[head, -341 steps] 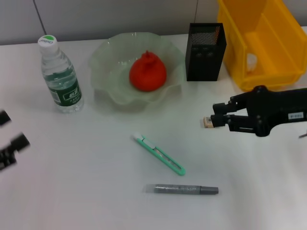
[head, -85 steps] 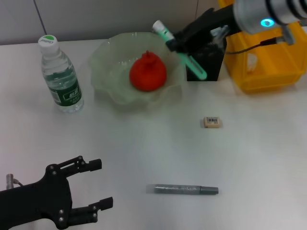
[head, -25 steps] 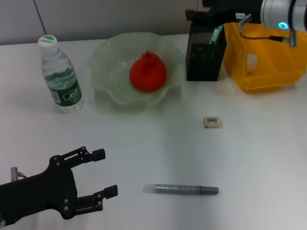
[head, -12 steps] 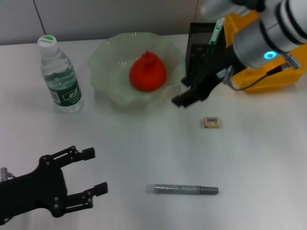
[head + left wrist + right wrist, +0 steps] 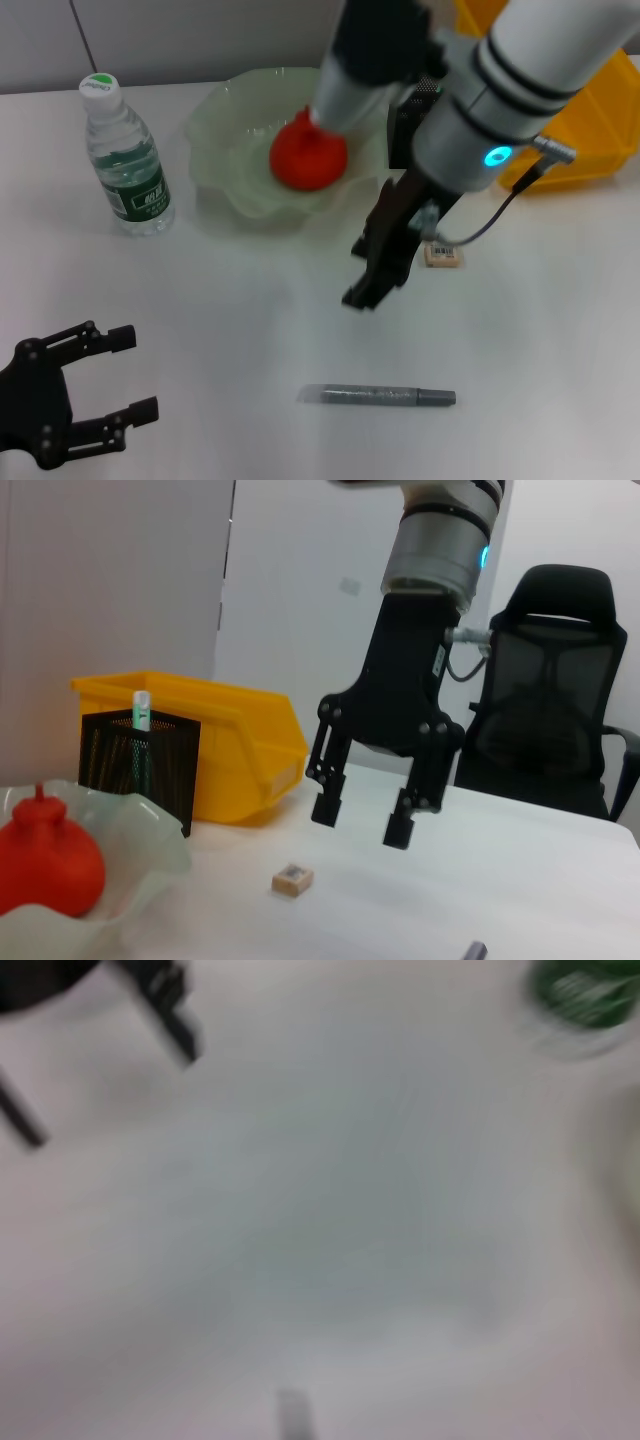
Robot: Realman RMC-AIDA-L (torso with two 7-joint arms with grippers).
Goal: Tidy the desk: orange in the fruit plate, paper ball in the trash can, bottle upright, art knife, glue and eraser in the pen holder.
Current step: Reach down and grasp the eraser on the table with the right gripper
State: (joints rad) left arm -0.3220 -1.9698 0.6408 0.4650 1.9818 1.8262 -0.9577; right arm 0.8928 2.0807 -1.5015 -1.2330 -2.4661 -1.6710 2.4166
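Note:
My right gripper point(image 5: 378, 285) is open and empty, hanging over the table's middle, just left of the small tan eraser point(image 5: 443, 256). The left wrist view shows it point(image 5: 362, 820) above the eraser point(image 5: 292, 879). The grey glue stick point(image 5: 378, 396) lies nearer the front. The green art knife point(image 5: 141, 708) stands in the black mesh pen holder point(image 5: 140, 765). The orange point(image 5: 308, 150) sits in the pale green fruit plate point(image 5: 225, 150). The bottle point(image 5: 125, 160) stands upright at the far left. My left gripper point(image 5: 137, 372) is open at the front left. No paper ball shows.
A yellow bin point(image 5: 590, 140) stands at the back right, next to the pen holder point(image 5: 400, 135), which my right arm partly hides. The right wrist view is blurred, showing tabletop, the left gripper's fingers point(image 5: 170, 1010) and the bottle's green label point(image 5: 580, 1000).
My right arm has swung away from the pen holder, forward and down over the table's middle. The art knife stays in the holder. My left gripper has drawn back to the left.

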